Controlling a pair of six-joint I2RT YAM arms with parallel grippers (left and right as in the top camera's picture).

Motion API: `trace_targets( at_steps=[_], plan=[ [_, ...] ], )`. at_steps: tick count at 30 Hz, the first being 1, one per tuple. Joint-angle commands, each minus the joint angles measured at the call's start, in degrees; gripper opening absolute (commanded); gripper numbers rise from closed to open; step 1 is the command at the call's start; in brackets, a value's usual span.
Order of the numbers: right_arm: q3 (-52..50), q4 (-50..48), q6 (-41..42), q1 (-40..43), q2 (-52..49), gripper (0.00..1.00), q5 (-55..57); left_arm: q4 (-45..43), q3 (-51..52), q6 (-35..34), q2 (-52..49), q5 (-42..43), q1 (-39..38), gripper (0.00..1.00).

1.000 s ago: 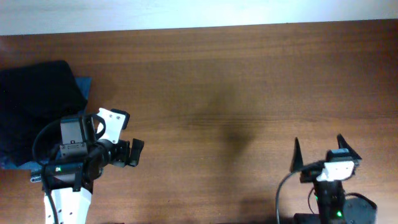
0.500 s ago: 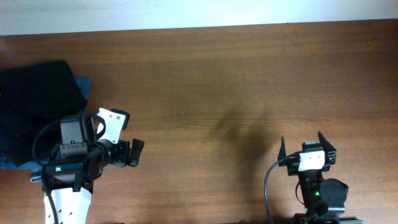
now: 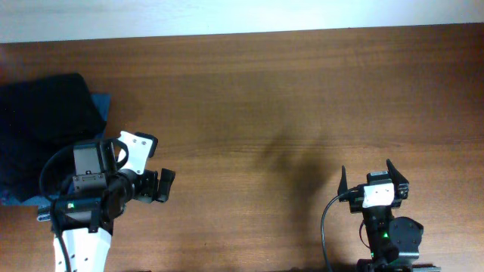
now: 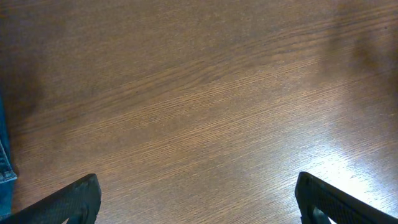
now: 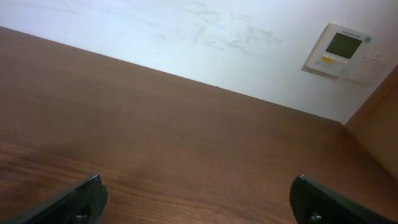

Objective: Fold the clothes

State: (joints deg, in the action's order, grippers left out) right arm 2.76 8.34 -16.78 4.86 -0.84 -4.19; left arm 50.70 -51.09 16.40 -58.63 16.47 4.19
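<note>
Fabric of the black garment (image 3: 45, 113) sits heaped at the counter's (image 3: 265, 91) left edge; left end effector (image 3: 162, 186) and right end effector (image 3: 370, 172) gape empty, likely staged for grasping.

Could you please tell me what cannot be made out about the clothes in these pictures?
Overhead: the black garment is cut off by the left edge and hides most of the blue denim under it.
Left wrist: only a sliver of denim at the left edge; the garment is out of frame.
Right wrist: no clothes in view; the print on the wall panel is too small to read.
</note>
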Motion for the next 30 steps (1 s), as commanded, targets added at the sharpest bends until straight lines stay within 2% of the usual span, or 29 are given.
trace_targets(
  at_steps=[1, 12, 19, 20, 22, 26, 30],
  plan=[
    [-0.61, -0.24, -0.35, -0.35, 0.52, 0.99, 0.09, -0.13, 0.33, -0.72, -0.02, -0.2, -0.17, 1.0],
    [-0.63, -0.24, -0.35, -0.35, 0.52, 0.99, 0.09, -0.13, 0.33, -0.72, -0.02, -0.2, -0.17, 0.99],
    [-0.61, -0.24, -0.35, -0.35, 0.52, 0.99, 0.09, 0.55, 1.05, -0.52, 5.44, -0.26, -0.17, 0.99],
    [-0.63, -0.24, -0.35, -0.35, 0.52, 0.99, 0.09, 1.18, 1.42, 1.95, 6.73, -3.69, -0.17, 1.0],
    [-0.63, -0.24, -0.35, -0.35, 0.52, 0.99, 0.09, 1.33, 2.78, 2.34, 9.7, -7.13, -0.17, 0.99],
    [-0.61, -0.24, -0.35, -0.35, 0.52, 0.99, 0.09, -6.73, 10.43, 2.51, 18.47, -7.39, -0.17, 0.99],
    [-0.61, -0.24, -0.35, -0.35, 0.52, 0.99, 0.09, -20.96, 22.27, 2.49, 30.58, -7.32, -0.17, 0.99]
  ],
)
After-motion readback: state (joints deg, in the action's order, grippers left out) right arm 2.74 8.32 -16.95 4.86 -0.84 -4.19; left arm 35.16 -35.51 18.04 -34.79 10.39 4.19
